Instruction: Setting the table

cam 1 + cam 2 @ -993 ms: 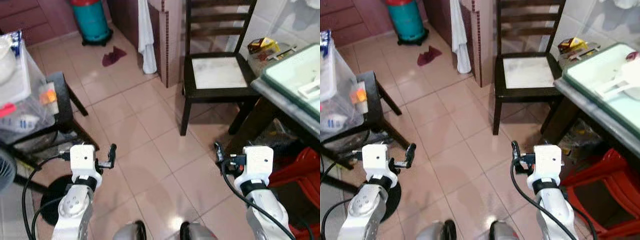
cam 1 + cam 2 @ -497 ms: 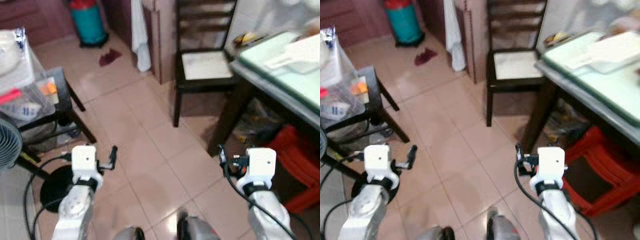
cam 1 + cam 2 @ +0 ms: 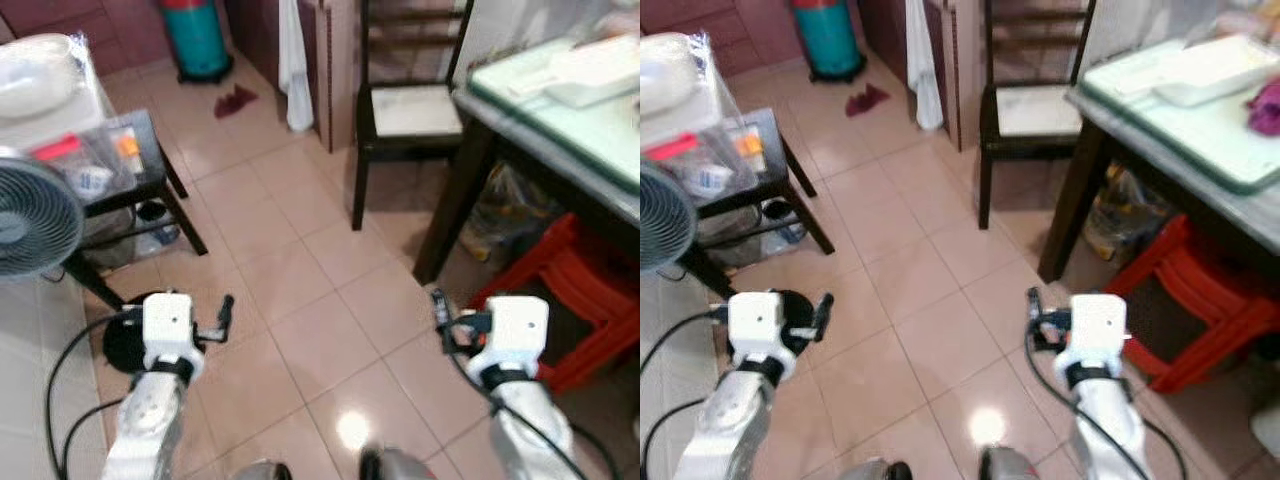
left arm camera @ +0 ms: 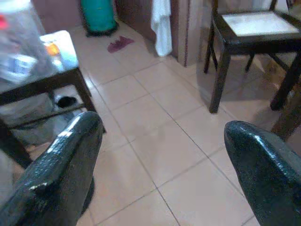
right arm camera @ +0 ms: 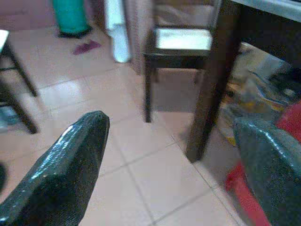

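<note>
I'm seeing the glass-topped bench (image 3: pixel 1200 150) sitting at two o'clock, carrying a white tray (image 3: pixel 1210 68) (no writing readable). Both left hand (image 4: pixel 155 174) and right hand (image 5: pixel 169 165) are hanging spread, empty.

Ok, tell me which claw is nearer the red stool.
Right. The right claw hangs over the floor just beside the red stool under the table. The left claw is across the floor, near the fan.
</note>
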Robot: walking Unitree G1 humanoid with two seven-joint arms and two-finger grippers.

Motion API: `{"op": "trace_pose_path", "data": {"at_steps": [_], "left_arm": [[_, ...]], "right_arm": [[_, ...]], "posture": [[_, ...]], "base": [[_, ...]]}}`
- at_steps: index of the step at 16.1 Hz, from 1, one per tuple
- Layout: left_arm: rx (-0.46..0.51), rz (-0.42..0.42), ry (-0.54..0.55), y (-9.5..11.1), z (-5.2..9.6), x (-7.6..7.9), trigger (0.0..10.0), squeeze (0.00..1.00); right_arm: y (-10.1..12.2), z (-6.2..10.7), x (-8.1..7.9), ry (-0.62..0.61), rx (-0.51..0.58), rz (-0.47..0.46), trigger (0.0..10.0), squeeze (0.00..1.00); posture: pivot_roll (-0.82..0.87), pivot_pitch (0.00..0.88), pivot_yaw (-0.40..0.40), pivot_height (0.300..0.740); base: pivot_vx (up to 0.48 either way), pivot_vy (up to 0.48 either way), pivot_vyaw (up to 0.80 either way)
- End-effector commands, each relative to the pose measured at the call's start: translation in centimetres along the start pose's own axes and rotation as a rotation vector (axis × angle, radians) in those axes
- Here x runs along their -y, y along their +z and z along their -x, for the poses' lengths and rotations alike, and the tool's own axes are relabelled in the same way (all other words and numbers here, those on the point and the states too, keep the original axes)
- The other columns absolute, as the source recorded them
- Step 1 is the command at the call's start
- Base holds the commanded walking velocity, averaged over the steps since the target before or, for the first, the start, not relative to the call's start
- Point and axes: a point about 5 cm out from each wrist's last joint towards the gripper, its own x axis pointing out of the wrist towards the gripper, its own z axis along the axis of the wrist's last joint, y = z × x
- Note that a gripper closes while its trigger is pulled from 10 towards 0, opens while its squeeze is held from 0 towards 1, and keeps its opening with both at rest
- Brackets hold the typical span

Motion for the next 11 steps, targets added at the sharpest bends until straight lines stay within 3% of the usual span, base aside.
{"op": "trace_pose_path", "data": {"at_steps": [1, 2, 11], "left_arm": [[-0.001, 0.026, -0.017, 0.00, 0.11, -0.33, 10.0, 0.00], [-0.002, 0.039, -0.019, 0.02, 0.10, -0.34, 10.0, 0.00], [0.020, 0.096, -0.070, 0.48, 0.12, -0.37, 10.0, 0.00]], "right_arm": [[0.32, -0.08, 0.11, -0.001, 0.007, 0.007, 10.0, 0.00], [0.32, -0.08, 0.12, -0.001, 0.006, 0.007, 10.0, 0.00], [0.15, -0.03, -0.07, 0.003, 0.000, 0.007, 10.0, 0.00]], "posture": [[-0.09, 0.191, 0.082, 0.740], [-0.09, 0.191, 0.082, 0.740], [-0.09, 0.188, 0.084, 0.740]], "base": [[0.000, 0.000, 0.00], [0.000, 0.000, 0.00], [0.000, 0.000, -0.80]]}}
